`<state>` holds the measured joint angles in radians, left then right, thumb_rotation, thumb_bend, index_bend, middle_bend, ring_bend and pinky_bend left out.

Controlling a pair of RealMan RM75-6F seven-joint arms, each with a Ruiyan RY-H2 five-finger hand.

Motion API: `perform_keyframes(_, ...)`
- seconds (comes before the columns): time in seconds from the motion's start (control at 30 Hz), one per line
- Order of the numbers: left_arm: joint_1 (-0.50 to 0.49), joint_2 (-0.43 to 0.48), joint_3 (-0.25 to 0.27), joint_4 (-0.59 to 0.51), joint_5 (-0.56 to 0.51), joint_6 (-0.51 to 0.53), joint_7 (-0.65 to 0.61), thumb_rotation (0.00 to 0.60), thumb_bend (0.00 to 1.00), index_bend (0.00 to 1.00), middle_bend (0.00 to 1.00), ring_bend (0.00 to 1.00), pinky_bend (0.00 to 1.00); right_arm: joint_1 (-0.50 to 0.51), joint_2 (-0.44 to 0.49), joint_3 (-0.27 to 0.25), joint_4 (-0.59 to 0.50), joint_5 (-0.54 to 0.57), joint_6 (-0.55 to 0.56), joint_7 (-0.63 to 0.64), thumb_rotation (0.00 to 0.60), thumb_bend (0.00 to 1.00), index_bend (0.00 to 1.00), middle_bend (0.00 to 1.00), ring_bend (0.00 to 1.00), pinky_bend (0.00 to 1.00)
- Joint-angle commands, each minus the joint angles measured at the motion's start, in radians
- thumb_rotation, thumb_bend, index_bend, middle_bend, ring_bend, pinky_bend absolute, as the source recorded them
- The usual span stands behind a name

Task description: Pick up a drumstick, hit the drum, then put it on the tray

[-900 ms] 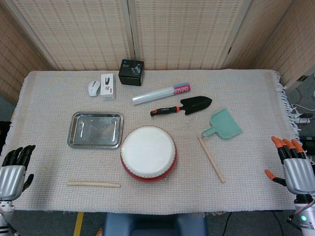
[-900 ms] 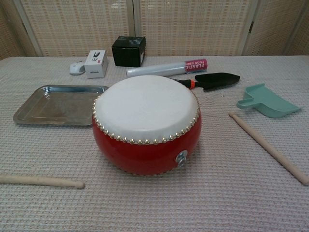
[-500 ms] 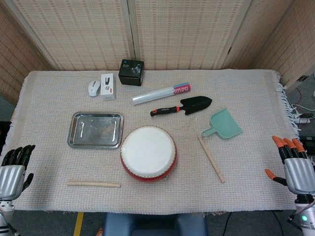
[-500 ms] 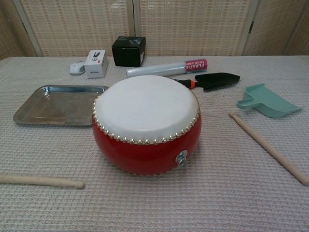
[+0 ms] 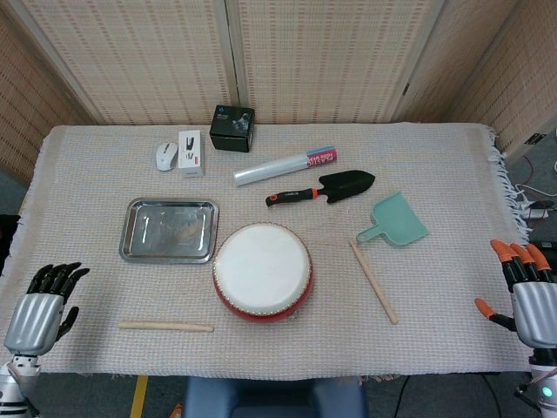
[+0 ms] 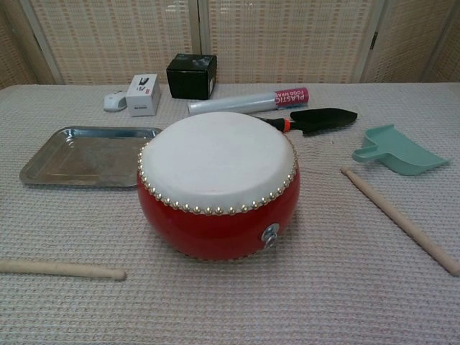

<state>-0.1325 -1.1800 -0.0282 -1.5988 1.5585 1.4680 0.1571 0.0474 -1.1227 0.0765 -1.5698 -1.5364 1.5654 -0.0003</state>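
A red drum with a white skin stands at the middle front of the table. One wooden drumstick lies flat to its front left, a second drumstick lies at an angle to its right. The metal tray lies left of the drum with nothing in it. My left hand hovers open at the table's left front corner, well left of the near drumstick. My right hand is open off the right edge. Neither hand shows in the chest view.
Behind the drum lie a black trowel, a roll of plastic wrap, a teal dustpan, a black box, a white box and a mouse. A woven cloth covers the table.
My left hand has moved right, in over the table's left front corner. My right hand has risen slightly.
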Motion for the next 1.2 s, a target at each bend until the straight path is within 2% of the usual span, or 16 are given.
perform_keyframes(0.03,-0.040,-0.019,0.016,-0.003,0.033,-0.057,-0.019,0.600,0.34,0.28,0.17,0.16,0.14,0.000,-0.002,0.001,0.005,-0.002,0.001,0.008,0.600,0.16,0.04,0.12,0.00,0.08)
perform_keyframes(0.27,-0.108,-0.069,0.048,-0.013,0.076,-0.173,0.014,0.600,0.34,0.33,0.19,0.16,0.14,-0.005,0.000,0.003,0.017,-0.001,0.009,0.029,0.600,0.16,0.04,0.12,0.00,0.08)
perform_keyframes(0.5,-0.158,-0.144,0.076,0.024,0.082,-0.271,0.014,0.600,0.35,0.38,0.20,0.16,0.14,-0.002,-0.002,0.005,0.028,0.002,0.002,0.045,0.600,0.16,0.04,0.12,0.00,0.08)
perform_keyframes(0.8,-0.172,-0.247,0.079,0.085,0.034,-0.320,0.077,0.600,0.36,0.40,0.21,0.17,0.14,0.003,-0.004,0.006,0.034,0.006,-0.009,0.056,0.600,0.16,0.04,0.12,0.00,0.08)
perform_keyframes(1.2,-0.172,-0.325,0.065,0.075,-0.074,-0.356,0.173,0.600,0.35,0.39,0.20,0.15,0.13,0.003,-0.007,0.003,0.035,0.004,-0.011,0.062,0.600,0.16,0.05,0.12,0.00,0.08)
